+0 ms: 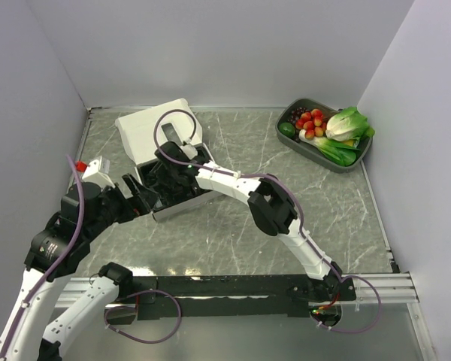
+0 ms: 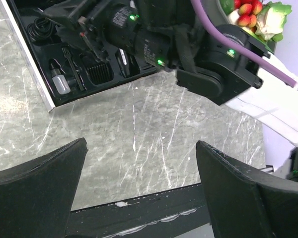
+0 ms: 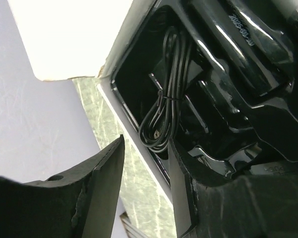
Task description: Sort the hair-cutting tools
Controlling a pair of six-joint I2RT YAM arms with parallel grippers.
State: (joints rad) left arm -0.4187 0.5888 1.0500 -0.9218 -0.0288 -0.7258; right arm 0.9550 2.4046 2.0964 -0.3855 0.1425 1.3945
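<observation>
The white box (image 1: 152,129) lies open at the back left with the black moulded tray (image 1: 182,197) in it. My right gripper (image 1: 167,159) reaches into the tray. In the right wrist view it (image 3: 145,144) is open and astride the tray's side wall (image 3: 139,151), one finger inside next to a coiled black cable (image 3: 164,116). A glossy black body (image 3: 248,47), likely the clipper, lies in its slot. The left wrist view shows a black comb attachment (image 2: 98,70) and a small black-capped bottle (image 2: 61,82) in the tray. My left gripper (image 2: 141,148) is open and empty.
A dark bin of vegetables and fruit (image 1: 325,135) stands at the back right. The black front rail (image 2: 139,210) runs along the table's front edge. My right arm (image 1: 274,207) crosses the middle of the table. Walls close in the left, right and back.
</observation>
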